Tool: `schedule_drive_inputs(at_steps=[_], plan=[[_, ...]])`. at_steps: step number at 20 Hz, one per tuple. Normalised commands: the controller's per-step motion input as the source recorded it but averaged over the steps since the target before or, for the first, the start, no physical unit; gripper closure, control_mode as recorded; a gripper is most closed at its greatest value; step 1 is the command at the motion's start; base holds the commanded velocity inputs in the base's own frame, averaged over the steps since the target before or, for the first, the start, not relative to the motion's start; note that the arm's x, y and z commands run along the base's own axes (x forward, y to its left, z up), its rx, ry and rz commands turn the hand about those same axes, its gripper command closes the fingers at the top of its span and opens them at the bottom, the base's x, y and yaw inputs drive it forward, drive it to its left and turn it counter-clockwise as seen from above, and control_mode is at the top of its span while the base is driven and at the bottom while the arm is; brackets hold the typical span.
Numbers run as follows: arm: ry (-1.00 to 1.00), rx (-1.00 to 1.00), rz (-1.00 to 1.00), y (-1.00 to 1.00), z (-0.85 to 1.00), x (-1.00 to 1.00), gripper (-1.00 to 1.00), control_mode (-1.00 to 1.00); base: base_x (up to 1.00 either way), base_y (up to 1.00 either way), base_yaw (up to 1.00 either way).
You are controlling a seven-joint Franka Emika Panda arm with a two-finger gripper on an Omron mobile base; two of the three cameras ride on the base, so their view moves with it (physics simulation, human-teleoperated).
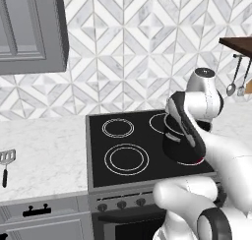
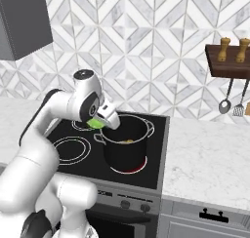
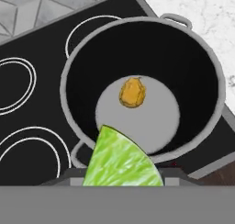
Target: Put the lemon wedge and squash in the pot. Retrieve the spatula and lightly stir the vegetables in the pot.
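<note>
Green lemon wedge (image 3: pixel 123 159) in claw (image 2: pixel 100 121), over pot (image 3: pixel 209 71) rim.

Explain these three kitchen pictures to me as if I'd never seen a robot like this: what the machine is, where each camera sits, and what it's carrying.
The white machine is a jointed robot arm that ends in a two-finger pincer. Two pictures come from cameras behind the arm, one on its left and one on its right, looking forward over a black stove. The third comes from a camera on the hand itself, looking down at a slant.

On the stove stands a black pot. In the hand view an orange-yellow squash already lies on the pot's bottom. The pincer holds a green lemon wedge above the pot's near rim, not yet dropped. A spatula lies on the counter to the stove's left, untouched.
</note>
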Motion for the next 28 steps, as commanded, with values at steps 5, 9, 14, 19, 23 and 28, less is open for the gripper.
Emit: schedule_drive_inputs(at_steps=[5,9,14,19,23,28], plan=[[0.08,0.00,0.00,-0.51,-0.60,0.84,1.00,-1.00,0.00,0.00,0.00],[0.08,0.00,0.00,-0.38,-0.81,0.44,1.00,-1.00,0.00,0.00,0.00],[0.07,0.00,0.00,-0.28,-0.59,0.24,1.00,-1.00,0.00,0.00,0.00],[0.01,0.00,0.00,-0.12,-0.26,0.01,1.00,-1.00,0.00,0.00,0.00],[0.00,0.00,0.00,0.00,-0.12,0.00,-1.00,-1.00,0.00,0.00,0.00],[-0.01,0.00,0.00,0.00,0.18,0.00,-1.00,-1.00,0.00,0.00,0.00]])
